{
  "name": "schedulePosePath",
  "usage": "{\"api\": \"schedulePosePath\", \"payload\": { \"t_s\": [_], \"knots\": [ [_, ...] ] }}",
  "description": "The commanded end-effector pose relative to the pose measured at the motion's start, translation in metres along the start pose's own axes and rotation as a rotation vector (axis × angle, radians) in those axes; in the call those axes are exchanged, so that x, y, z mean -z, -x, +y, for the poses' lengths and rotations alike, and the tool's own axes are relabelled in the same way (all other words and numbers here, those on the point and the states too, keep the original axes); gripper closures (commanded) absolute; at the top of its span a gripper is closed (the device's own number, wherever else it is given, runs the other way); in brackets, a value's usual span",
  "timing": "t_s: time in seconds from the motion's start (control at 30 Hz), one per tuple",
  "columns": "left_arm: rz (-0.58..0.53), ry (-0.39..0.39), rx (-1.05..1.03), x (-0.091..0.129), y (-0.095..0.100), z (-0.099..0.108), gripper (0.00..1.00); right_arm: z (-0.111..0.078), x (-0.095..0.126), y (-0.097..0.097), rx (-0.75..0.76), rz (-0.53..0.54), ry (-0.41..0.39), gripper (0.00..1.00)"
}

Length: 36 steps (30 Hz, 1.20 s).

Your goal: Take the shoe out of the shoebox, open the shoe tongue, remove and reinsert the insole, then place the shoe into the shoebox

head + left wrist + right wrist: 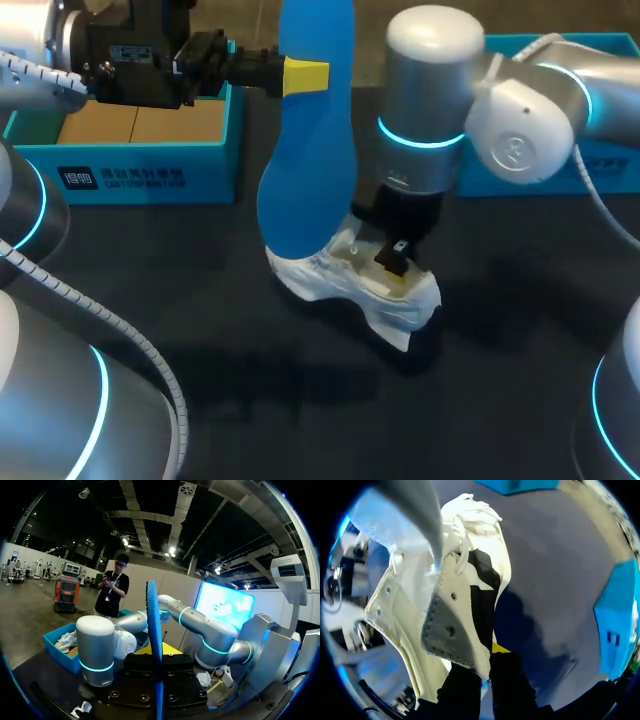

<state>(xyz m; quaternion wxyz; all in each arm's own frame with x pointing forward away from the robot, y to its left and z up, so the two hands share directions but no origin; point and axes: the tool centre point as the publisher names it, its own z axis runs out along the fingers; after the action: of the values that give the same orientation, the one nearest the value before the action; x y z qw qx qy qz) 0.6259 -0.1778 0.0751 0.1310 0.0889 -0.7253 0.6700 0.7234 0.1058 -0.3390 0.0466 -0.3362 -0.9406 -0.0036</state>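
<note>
A: Quick one. Where's the shoe?
B: White shoe [330, 275] is out, lying on the bench [480, 400], mid-front, well apart from the shoebox [150, 175] at back left. Box shows its brown floor, no shoe in it.
A: Right pincer?
B: Right pincer [395, 272] comes straight down on the shoe, clenched on the edge of the upper by the opening. Its wrist view has that flap pinched between both fingers. Pinning the shoe down, I'd say.
A: Insole?
B: Blue insole [312, 140] is out, held upright. Left pincer [303, 76] grasps it on its upper half, one finger on each face. Lower end hangs well above the shoe; it's not inside the opening.
A: Progress?
B: Shoe out of box: done. Opening looks spread, so tongue likely done. Insole pulled: done. Can't call whether this is the end of removal or the start of reinsertion. Left to do: seat the insole flat, then put the shoe into the shoebox. Past halfway, I'd judge.
</note>
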Motion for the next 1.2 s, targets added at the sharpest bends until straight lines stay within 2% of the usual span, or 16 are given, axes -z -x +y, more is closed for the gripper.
{"api": "schedulePosePath", "payload": {
  "t_s": [0.03, 0.13, 0.2, 0.23, 0.3, 0.47, 0.8, 1.2],
  "knots": [
    [0.001, 0.0, 0.0, -0.001, 0.0, 0.0, 1.0, -0.008, 0.001, 0.0, -0.279, 0.004, 0.098, 1.0],
    [0.001, 0.0, 0.0, -0.001, 0.0, 0.0, 1.0, -0.008, 0.001, 0.0, -0.279, 0.004, 0.098, 1.0],
    [0.001, 0.0, 0.0, -0.001, 0.0, 0.0, 1.0, -0.011, -0.001, -0.003, -0.37, 0.002, 0.104, 1.0],
    [0.001, 0.0, 0.0, -0.001, 0.0, 0.0, 1.0, -0.012, -0.003, -0.004, -0.41, 0.037, 0.106, 1.0],
    [0.001, 0.0, 0.0, -0.001, 0.0, 0.0, 1.0, -0.015, -0.007, -0.009, -0.472, 0.004, 0.098, 1.0],
    [0.001, 0.0, 0.0, -0.001, 0.0, 0.0, 1.0, -0.02, -0.011, -0.022, -0.548, 0.028, 0.102, 1.0],
    [0.001, 0.0, 0.0, -0.001, 0.0, 0.0, 1.0, -0.023, -0.02, -0.042, -0.605, 0.043, 0.092, 1.0],
    [0.001, 0.0, 0.0, -0.001, 0.0, 0.0, 1.0, -0.024, -0.043, -0.04, -0.757, 0.077, 0.086, 1.0]
  ]
}}
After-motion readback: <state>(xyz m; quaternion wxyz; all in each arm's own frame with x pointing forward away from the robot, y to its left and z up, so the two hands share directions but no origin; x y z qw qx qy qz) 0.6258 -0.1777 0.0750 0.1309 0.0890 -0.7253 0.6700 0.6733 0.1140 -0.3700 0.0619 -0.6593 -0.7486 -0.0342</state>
